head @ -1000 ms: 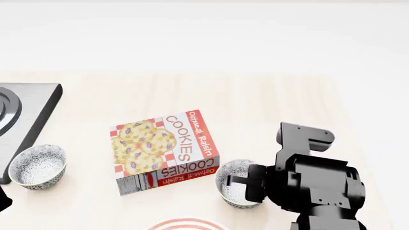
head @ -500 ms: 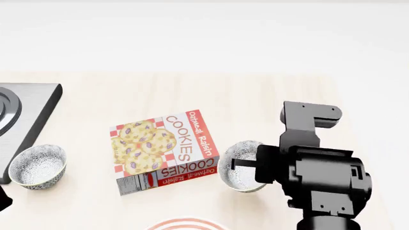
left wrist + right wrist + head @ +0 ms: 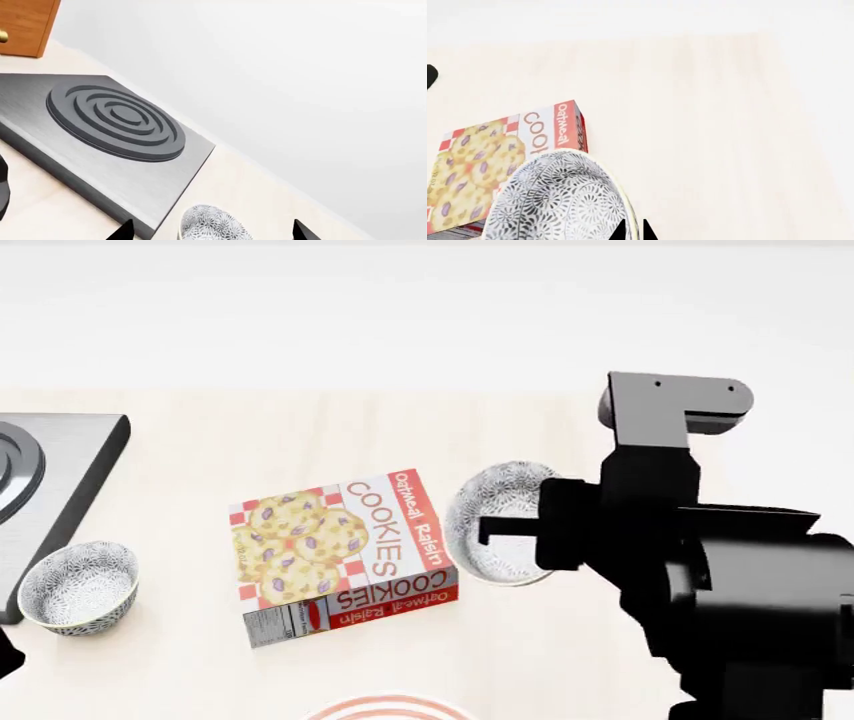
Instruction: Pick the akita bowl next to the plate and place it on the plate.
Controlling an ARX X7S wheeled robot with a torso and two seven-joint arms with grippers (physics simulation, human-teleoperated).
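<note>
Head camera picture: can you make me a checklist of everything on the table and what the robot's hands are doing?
Surface: pale wooden table, nothing spilled that I can see.
Job's things: akita bowl lifted and tilted on its side in the right gripper; the plate only peeks in at the near edge, nothing seen on that part.
Clutter: cookie box lying flat left of the held bowl; second patterned bowl by the stove burner.
Grippers: right one shut on the bowl's rim; left gripper shows only its fingertips, apart, holding nothing.
Cables: nothing seen.
Surroundings: white wall, wooden cabinet corner.
</note>
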